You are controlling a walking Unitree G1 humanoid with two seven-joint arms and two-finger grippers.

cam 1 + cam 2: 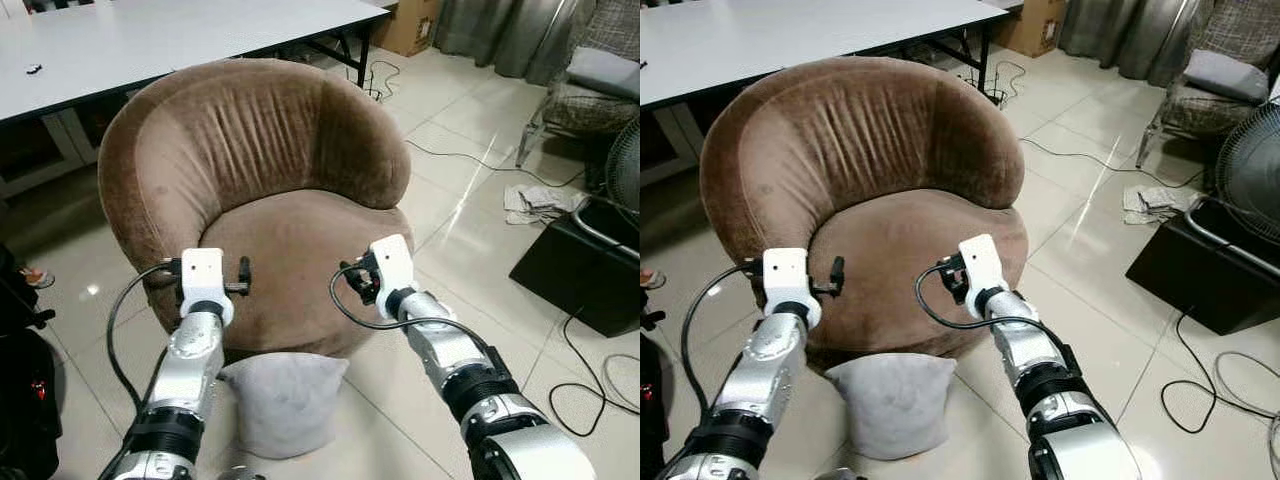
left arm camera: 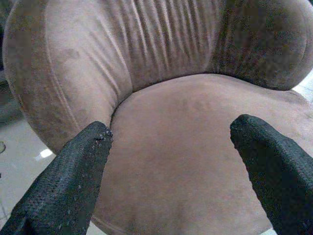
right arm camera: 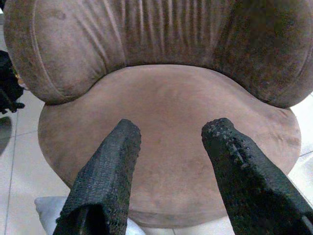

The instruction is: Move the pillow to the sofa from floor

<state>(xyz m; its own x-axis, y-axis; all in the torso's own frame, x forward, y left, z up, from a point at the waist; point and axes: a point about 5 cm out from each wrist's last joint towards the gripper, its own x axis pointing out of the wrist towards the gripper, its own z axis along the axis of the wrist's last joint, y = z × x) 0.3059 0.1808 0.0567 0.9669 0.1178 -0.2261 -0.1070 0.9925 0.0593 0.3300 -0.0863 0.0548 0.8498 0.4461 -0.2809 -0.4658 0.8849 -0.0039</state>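
Note:
A grey pillow lies on the tiled floor against the front of the brown round sofa chair, between my two arms. Both arms are raised above it and point at the seat. My left gripper is open, with only the seat cushion between its black fingers. My right gripper is also open and empty, hanging over the seat's front edge. A corner of the pillow peeks out below the right gripper's fingers.
A white table stands behind the chair. To the right are a black box, a fan, crumpled cloth and loose cables on the floor. A dark bag sits at the left.

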